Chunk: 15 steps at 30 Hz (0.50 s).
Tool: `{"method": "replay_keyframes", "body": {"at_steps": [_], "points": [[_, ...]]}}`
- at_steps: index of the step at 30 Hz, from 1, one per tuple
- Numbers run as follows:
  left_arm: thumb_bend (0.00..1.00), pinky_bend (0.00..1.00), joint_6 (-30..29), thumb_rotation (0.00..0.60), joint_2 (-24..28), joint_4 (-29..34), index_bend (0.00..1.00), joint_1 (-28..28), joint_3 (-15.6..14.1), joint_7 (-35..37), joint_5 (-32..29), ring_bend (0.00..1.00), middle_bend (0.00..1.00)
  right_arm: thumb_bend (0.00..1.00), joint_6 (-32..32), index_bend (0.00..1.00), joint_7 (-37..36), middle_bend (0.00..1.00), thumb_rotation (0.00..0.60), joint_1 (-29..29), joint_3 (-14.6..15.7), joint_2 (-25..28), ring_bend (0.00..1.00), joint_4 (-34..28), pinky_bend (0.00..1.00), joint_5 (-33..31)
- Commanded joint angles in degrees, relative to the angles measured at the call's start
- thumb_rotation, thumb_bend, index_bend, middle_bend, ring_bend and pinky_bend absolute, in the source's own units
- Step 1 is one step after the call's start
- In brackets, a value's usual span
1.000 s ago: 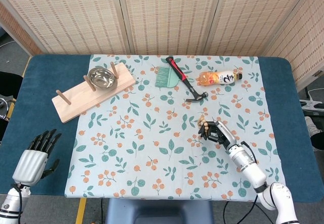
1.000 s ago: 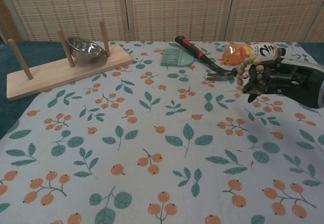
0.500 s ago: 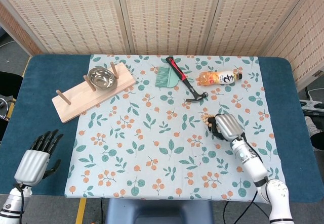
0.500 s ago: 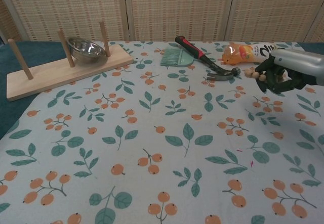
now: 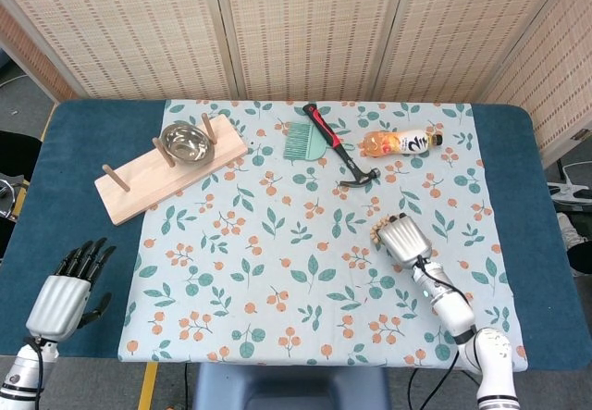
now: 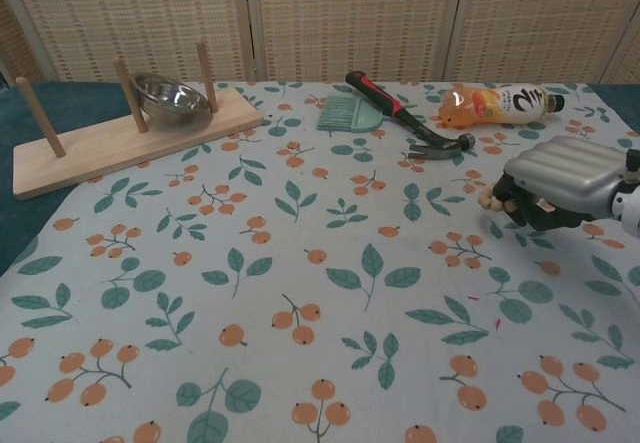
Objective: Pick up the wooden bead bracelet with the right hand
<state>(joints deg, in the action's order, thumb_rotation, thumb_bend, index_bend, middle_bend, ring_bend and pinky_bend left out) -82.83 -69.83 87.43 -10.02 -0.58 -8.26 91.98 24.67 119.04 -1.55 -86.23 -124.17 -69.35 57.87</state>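
Right hand (image 5: 401, 240) in the head view sits knuckles-up over the flowered cloth (image 5: 277, 271), its silver back facing the camera and its fingers curled under. A short run of wooden beads from the bracelet (image 5: 378, 229) peeks out at the hand's far-left edge, so the hand grips the bracelet, most of which is hidden beneath it. Beyond the hand, toward the screen, lies the hammer (image 5: 337, 148), with the bottle (image 5: 400, 142) just to the hammer's right and the green brush (image 5: 301, 142) touching the hammer's handle on the other side. Far off to the hand's left stands the wooden rack (image 5: 166, 174) with a steel bowl (image 5: 186, 142) leaning between its pegs. Left hand (image 5: 67, 291) hangs over the blue table (image 5: 79, 206) at the near-left corner, holding nothing, its dark fingers stretched out and apart.

From the chest view, the right hand (image 6: 560, 185) appears side-on at the right edge, seemingly lifted a little off the cloth (image 6: 300, 293), though the gap is hard to judge. Dark fingers fold under the silver back, and a few beads of the bracelet (image 6: 489, 200) show at their tips. Hammer (image 6: 406, 118) and bottle (image 6: 496, 104) lie behind the hand, the brush (image 6: 349, 114) further left, and the rack (image 6: 110, 143) and bowl (image 6: 170, 99) well away to the left.
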Motion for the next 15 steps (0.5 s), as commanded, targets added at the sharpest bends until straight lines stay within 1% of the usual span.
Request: {"method": "replay_keyframes", "body": {"at_steps": [1,2,3,5,7,8,11,15], "points": [[0.41,0.16,0.0,0.600,0.0,0.0,0.07,0.0,0.0,0.1,0.0,0.00,0.00,0.54,0.2,0.41,1.8,0.47,0.600,0.5,-0.4,-1.6,0.24,1.6,0.23,-2.0],[0.41,0.16,0.1,0.600,0.0,-0.1,0.07,0.0,0.0,0.1,0.0,0.00,0.00,0.49,-0.2,0.33,2.0,0.41,0.598,0.6,-0.3,-1.7,0.20,1.7,0.21,-2.2],[0.41,0.16,0.1,0.600,0.0,-0.1,0.07,-0.1,0.0,0.1,0.0,0.00,0.00,0.48,-0.7,0.31,2.3,0.41,0.596,0.8,0.0,-1.7,0.19,1.9,0.20,-2.1],[0.41,0.16,0.1,0.600,0.1,-0.1,0.07,-0.1,0.0,0.3,0.1,0.00,0.00,0.34,-1.5,0.15,1.9,0.30,0.554,1.0,0.5,-1.7,0.12,2.2,0.16,-2.2],[0.41,0.16,0.0,0.600,0.1,-0.1,0.07,-0.1,0.0,0.4,0.1,0.00,0.00,0.25,-1.9,0.05,1.3,0.25,0.503,1.1,0.7,-1.6,0.09,2.2,0.14,-2.5],[0.41,0.16,0.0,0.600,0.1,-0.1,0.07,0.0,0.0,0.4,0.1,0.00,0.00,0.22,-2.3,0.02,0.8,0.23,0.483,1.2,0.8,-1.6,0.08,2.0,0.14,-2.7],[0.41,0.16,0.0,0.600,0.1,-0.1,0.07,0.0,0.0,0.3,0.0,0.00,0.00,0.16,-2.9,0.00,-0.6,0.17,0.446,1.7,1.2,-1.1,0.04,0.8,0.12,-2.9],[0.41,0.16,0.0,0.600,0.1,-0.1,0.07,0.0,0.0,0.3,0.0,0.00,0.00,0.14,-4.0,0.00,-3.4,0.10,0.419,3.6,2.3,0.4,0.00,-3.1,0.06,-2.4]]}}
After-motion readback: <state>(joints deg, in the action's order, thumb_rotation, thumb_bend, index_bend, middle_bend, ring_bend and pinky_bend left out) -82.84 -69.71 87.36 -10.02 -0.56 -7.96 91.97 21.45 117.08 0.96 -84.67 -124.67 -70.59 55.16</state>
